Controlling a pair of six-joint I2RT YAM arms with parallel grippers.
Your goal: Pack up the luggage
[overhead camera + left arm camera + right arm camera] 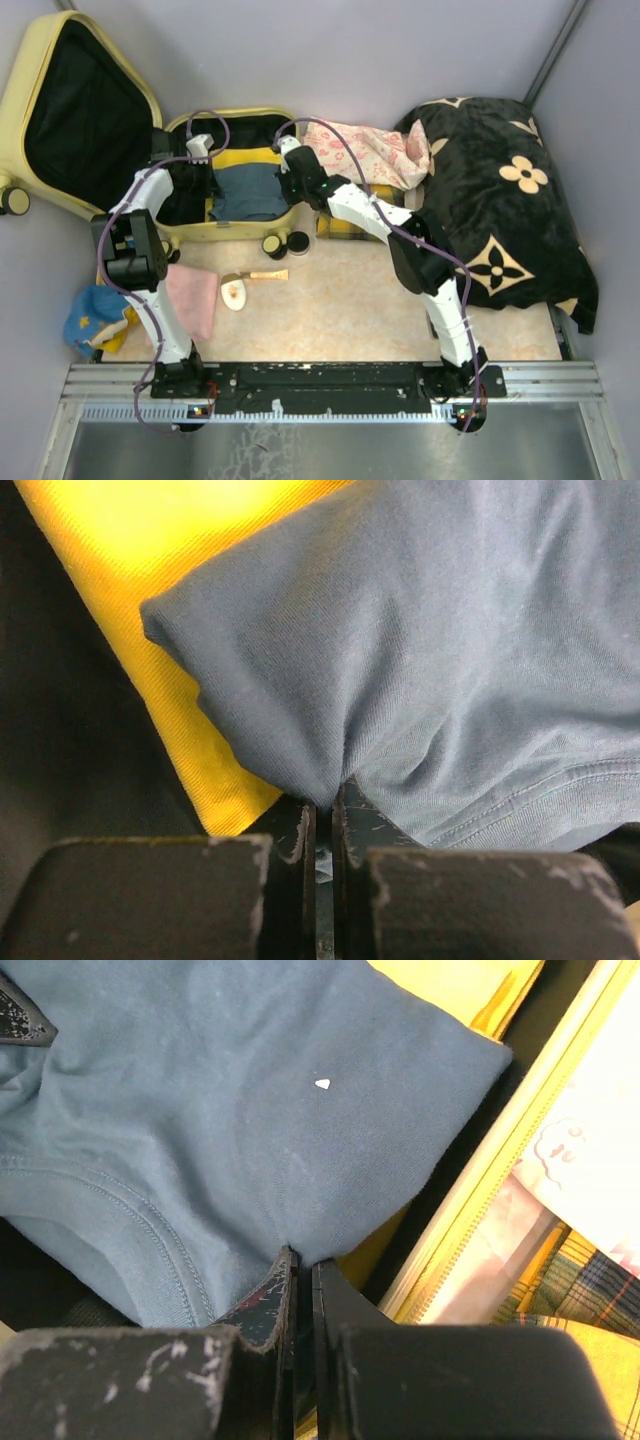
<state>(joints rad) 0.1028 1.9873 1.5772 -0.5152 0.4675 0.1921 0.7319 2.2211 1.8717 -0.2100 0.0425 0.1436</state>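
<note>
Both arms reach into the open luggage at the counter's far left; the left gripper and right gripper each pinch the blue garment's edge; laying-in seems underway; next, I'd judge, release and lift clear.

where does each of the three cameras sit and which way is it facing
Top external: fixed above and behind the bases, looking down on the table and open luggage; left arm and right arm show whole.
Left wrist: on the left arm, looking along its shut left fingers, which pinch the blue garment over yellow cloth.
Right wrist: on the right arm, looking along shut right fingers pinching that garment's opposite edge.
Shared: all three show the blue garment.
</note>
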